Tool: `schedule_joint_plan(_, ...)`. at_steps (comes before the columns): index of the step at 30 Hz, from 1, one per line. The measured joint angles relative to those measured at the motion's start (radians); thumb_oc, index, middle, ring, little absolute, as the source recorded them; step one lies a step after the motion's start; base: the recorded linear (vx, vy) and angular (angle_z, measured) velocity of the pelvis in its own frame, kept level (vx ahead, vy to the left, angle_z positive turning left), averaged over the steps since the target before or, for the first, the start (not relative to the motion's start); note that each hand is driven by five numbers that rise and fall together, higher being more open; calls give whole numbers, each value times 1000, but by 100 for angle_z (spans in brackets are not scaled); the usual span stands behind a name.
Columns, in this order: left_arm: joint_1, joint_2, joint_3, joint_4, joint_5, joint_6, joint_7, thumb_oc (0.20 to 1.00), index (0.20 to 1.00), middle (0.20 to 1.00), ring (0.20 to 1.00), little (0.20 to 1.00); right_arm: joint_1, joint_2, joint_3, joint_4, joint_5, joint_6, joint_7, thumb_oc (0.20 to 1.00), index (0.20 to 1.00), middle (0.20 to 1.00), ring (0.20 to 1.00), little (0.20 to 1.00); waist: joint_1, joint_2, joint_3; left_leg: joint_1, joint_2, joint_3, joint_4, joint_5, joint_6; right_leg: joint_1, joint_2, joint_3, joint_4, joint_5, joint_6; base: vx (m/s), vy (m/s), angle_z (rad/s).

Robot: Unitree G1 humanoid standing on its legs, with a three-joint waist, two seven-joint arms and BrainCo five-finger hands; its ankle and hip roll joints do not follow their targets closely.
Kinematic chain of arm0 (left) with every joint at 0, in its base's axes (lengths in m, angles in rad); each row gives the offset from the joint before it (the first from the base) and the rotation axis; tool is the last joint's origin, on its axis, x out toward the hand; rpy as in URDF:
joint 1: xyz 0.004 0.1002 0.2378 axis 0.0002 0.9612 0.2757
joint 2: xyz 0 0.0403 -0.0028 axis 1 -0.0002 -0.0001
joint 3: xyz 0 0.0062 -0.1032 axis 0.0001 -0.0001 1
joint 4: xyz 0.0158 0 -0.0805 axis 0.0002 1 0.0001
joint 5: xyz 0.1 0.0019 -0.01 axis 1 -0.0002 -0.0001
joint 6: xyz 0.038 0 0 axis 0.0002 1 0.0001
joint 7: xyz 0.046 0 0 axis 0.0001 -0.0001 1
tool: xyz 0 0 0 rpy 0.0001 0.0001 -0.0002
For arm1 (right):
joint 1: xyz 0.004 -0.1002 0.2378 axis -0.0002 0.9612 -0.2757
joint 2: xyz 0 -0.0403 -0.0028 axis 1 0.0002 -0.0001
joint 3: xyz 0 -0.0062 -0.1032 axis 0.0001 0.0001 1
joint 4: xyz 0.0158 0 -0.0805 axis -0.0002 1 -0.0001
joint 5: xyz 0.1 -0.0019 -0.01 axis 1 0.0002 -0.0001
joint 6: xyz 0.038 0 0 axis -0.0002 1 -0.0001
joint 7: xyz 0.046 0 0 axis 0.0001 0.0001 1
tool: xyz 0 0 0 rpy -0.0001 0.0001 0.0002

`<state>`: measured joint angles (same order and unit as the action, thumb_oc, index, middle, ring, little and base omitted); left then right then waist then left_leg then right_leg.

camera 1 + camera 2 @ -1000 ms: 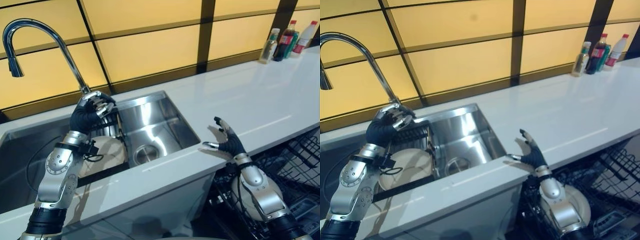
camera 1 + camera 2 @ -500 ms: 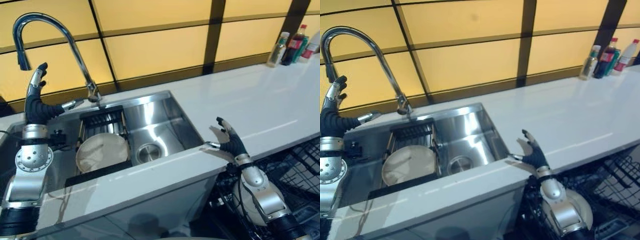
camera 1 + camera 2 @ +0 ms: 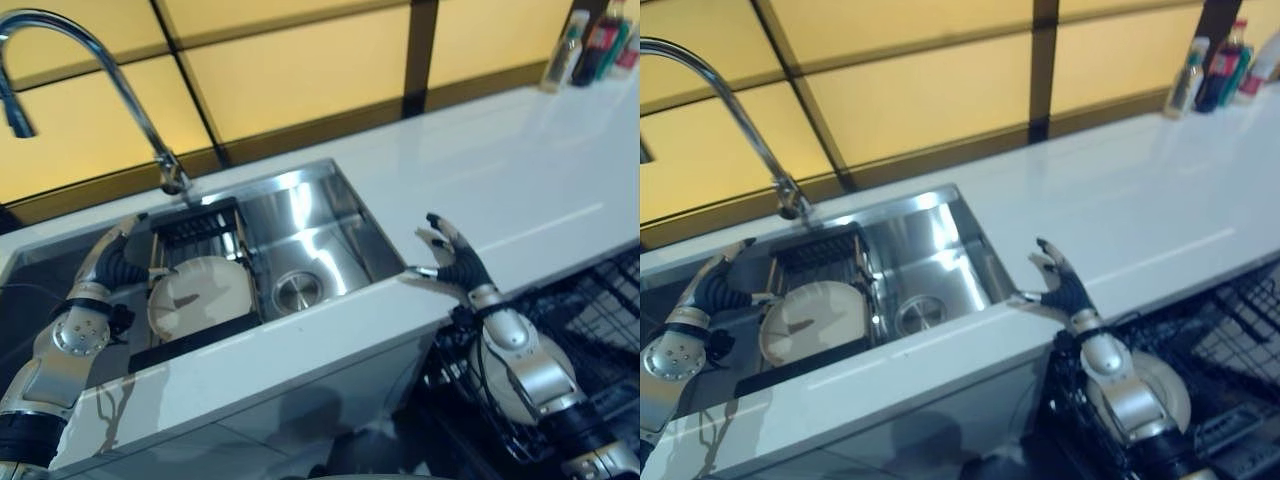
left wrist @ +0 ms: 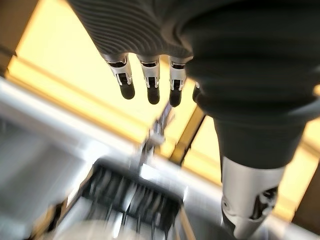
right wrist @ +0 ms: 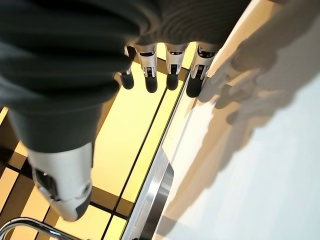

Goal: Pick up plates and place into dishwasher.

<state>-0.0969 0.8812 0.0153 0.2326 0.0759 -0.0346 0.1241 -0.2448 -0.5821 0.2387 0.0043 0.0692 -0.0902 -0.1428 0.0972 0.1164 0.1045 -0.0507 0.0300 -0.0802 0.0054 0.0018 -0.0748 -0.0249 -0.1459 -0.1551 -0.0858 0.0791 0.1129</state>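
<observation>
The plate [image 3: 200, 297] leaned in the sink [image 3: 330, 215], probably stiff, slick, breakable; I'd grab its rim. Left hand [image 3: 112, 264] hovered beside it and right hand [image 3: 447, 265] over the counter [image 3: 520, 170], both spread, empty.

A steel sink [image 3: 330, 215] is set into a white counter [image 3: 520, 170]. A curved faucet [image 3: 110, 85] is mounted at the sink's back edge and arches toward the left. A round drain [image 3: 297, 291] is seen in the sink floor. A black slatted rack [image 3: 205, 228] is placed in the sink, left of the drain, below the faucet base. The wall behind is covered with yellow panels [image 3: 300, 75] parted by dark strips. Several bottles [image 3: 595, 40] are grouped at the far right end of the counter, against the wall; their labels cannot be made out.
</observation>
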Motion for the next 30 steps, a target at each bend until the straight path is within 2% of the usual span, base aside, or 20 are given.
schedule_joint_plan(2, -57, 0, -24, 40, -23, -1, 5, 1000, 1000, 1000, 1000, 1000, -67, -10, 10, -5, 4, -14, -2, 1000, 1000, 1000, 1000, 1000, -7, 3, 52, -25, 1, 18, 8, 6, -1, -29, 1, 17, 4, 14, -1, -85, 92, -25)
schedule_joint_plan(4, -112, 1, -39, 70, -35, -22, 15, 1000, 1000, 1000, 1000, 1000, -105, -20, 17, -27, 11, -20, -4, 1000, 1000, 1000, 1000, 1000, -32, -5, 100, -49, 1, 33, 25, 7, 0, -57, 1, 30, 20, 20, -5, -74, 96, -16)
schedule_joint_plan(7, -191, 5, -58, 106, -60, -37, 33, 1000, 1000, 1000, 1000, 1000, -153, -23, 17, -48, 27, -45, -9, 1000, 1000, 1000, 1000, 1000, -53, -27, 175, -78, 2, 77, 54, 6, 1, -104, -2, 56, 62, 20, -6, -65, 124, -18)
schedule_joint_plan(12, -321, 12, -132, 132, -60, -38, 38, 1000, 1000, 1000, 1000, 1000, -242, -35, 9, -80, 41, -67, -28, 1000, 1000, 1000, 1000, 1000, -69, -48, 286, -124, 0, 110, 111, -2, 9, -166, -10, 69, 128, 17, -8, -28, 86, -10)
schedule_joint_plan(21, -408, 72, -212, 198, -38, -4, 39, 1000, 1000, 1000, 1000, 1000, -262, -64, 11, -82, 43, -67, -17, 1000, 1000, 1000, 1000, 1000, -83, -55, 301, -141, -8, 130, 126, -2, 15, -201, -20, 90, 162, 7, 0, 20, 80, -4)
schedule_joint_plan(25, -473, 148, -295, 220, 56, 29, -21, 1000, 1000, 1000, 1000, 1000, -265, -101, 10, -99, 50, -74, -13, 1000, 1000, 1000, 1000, 1000, -85, -51, 303, -159, -14, 130, 130, 1, 20, -225, -28, 91, 186, 3, -2, 5, 57, 2)
schedule_joint_plan(30, -482, 164, -312, 225, 70, 57, -47, 1000, 1000, 1000, 1000, 1000, -261, -131, 10, -106, 82, -78, -6, 1000, 1000, 1000, 1000, 1000, -86, -45, 307, -156, -20, 129, 129, 2, 22, -226, -34, 91, 194, -4, 4, 15, 2, 1)
